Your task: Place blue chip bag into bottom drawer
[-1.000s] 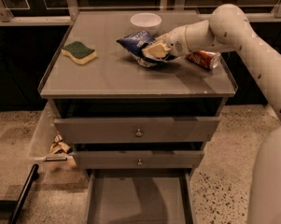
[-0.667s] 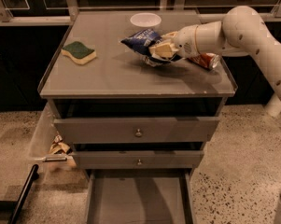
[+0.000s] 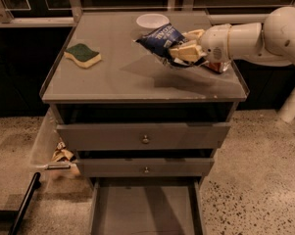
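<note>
The blue chip bag (image 3: 159, 37) is clamped by the gripper (image 3: 184, 48) and held above the right rear of the cabinet top (image 3: 127, 77). The bottom drawer (image 3: 144, 209) is pulled open below.
</note>
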You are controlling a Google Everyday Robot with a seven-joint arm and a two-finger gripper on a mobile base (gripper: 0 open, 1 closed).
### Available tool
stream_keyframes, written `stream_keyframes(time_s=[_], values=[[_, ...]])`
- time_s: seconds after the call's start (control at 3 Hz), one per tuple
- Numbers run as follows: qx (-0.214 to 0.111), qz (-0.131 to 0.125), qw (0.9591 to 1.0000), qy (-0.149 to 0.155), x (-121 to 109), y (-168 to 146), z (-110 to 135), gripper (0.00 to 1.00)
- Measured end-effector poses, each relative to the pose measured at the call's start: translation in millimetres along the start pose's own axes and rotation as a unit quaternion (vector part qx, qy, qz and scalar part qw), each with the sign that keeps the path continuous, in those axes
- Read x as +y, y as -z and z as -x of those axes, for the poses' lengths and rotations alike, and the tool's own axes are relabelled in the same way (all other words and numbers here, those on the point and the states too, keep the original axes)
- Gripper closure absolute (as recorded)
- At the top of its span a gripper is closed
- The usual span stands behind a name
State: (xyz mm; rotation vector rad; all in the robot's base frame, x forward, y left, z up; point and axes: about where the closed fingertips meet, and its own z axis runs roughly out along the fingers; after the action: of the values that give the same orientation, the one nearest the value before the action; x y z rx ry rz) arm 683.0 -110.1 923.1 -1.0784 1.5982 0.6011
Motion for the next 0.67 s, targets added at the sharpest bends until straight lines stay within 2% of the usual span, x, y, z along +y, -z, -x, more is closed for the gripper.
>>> stream_keyframes(time_s=[0.33,0.67], values=[[-0.014,0.018,0.9996,0.019,13.4,28.9,-3.1,1.00],[-0.037,0.066,0.9964,0.039,37.6,57.6,-11.8,1.00]])
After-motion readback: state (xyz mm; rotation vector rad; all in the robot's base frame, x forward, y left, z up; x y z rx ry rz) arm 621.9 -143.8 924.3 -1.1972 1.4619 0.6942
